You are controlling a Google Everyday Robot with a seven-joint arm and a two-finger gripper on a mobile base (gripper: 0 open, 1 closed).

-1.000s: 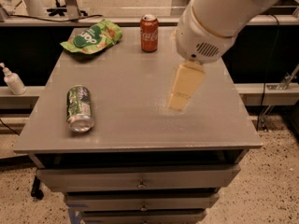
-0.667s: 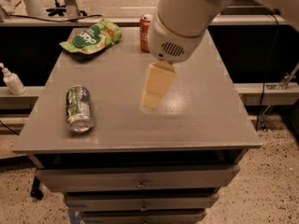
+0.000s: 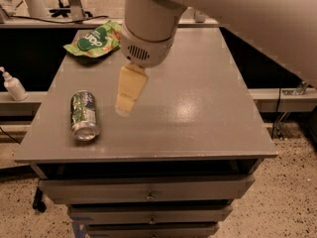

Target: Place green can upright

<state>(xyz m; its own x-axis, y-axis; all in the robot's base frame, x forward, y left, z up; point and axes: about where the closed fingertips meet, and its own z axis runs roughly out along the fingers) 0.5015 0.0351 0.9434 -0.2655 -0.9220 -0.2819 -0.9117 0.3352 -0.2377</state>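
Camera view, single frame. We note the grey flat-topped metal table (image 3: pixel 208 103) with drawers (image 3: pixel 148 188) under its front edge.

The green can (image 3: pixel 84 115), an aluminium drink can with a green and white patterned body, lies on its side on the left front part of the tabletop. Its silver end faces the camera, and it is not upright.

The robot's white arm (image 3: pixel 148 19) comes in from the upper right. Its cream-coloured gripper (image 3: pixel 125 108) hangs above the tabletop to the right of the can, near it but apart. We cannot tell how far the gripper is open, and we see nothing in its grasp.

A flat green snack bag (image 3: pixel 94 37) lies at the far left corner of the table. A white pump bottle (image 3: pixel 12 85) stands off the table at the left edge.
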